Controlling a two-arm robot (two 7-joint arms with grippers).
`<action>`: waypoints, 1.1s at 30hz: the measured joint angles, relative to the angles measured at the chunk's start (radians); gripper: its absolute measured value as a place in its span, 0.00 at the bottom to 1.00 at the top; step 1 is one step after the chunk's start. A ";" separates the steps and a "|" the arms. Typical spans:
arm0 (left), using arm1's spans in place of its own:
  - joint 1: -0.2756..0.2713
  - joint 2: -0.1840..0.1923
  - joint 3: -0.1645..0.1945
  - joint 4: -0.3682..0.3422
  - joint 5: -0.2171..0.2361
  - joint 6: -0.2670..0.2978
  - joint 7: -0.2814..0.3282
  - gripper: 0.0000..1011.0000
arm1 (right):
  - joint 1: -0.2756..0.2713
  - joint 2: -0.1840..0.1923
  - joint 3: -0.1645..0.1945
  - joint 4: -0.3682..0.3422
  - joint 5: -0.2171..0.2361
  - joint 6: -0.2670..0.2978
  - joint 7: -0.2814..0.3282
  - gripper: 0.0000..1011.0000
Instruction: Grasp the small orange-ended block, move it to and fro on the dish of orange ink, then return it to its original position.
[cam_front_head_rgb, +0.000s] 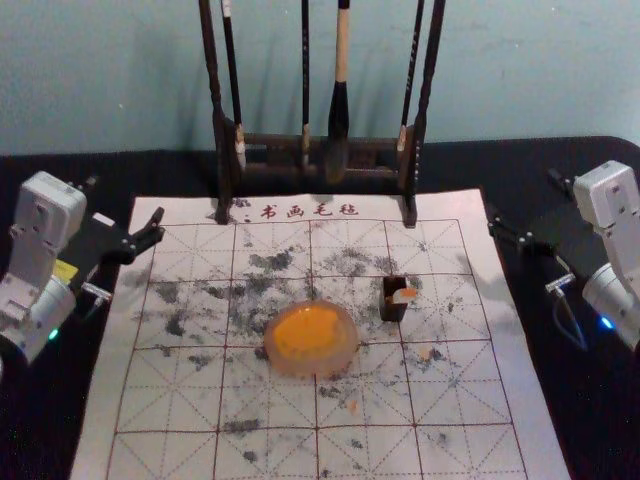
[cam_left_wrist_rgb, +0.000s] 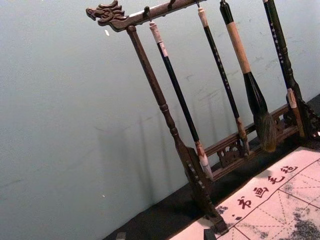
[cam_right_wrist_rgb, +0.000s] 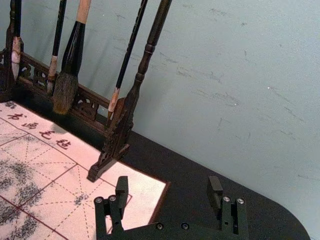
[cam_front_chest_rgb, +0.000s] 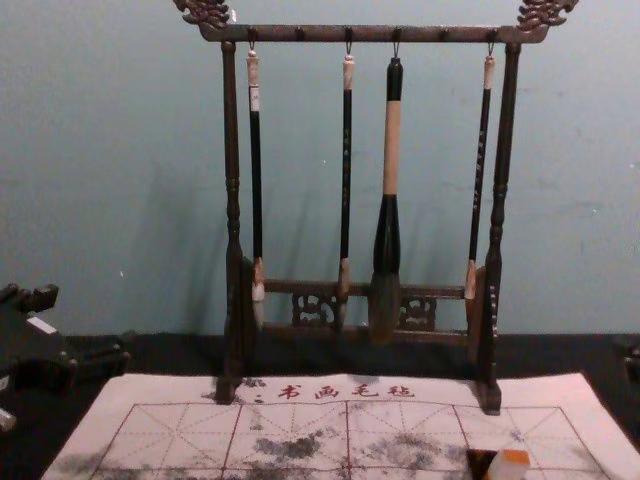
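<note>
The orange-ended block (cam_front_chest_rgb: 511, 466) is cut off by the chest view's bottom edge.

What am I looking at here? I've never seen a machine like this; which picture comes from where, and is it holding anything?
It is a two-armed robot. One picture looks down from its head, one looks forward from its chest, and one comes from each wrist. Its left arm shows on the left in the head and chest pictures.

Each arm ends in a pincer. The left pincer and right pincer are over the far side corners of the table, open and holding nothing.

On a gridded, ink-spotted mat sit a round dish of orange ink and, to its right, a small orange-ended block together with a dark block. Behind them, four brushes hang from a wooden rack.
</note>
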 joint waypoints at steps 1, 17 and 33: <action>0.000 0.000 0.000 0.000 0.000 0.000 0.000 0.99 | 0.000 0.000 0.000 0.000 0.000 0.000 0.000 0.99; 0.000 0.000 0.000 0.000 0.000 0.000 0.000 0.99 | 0.000 0.000 0.000 0.000 0.000 0.000 0.000 0.99; 0.000 0.000 0.000 0.000 0.000 0.000 0.000 0.99 | 0.000 0.000 0.000 0.000 0.000 0.000 0.000 0.99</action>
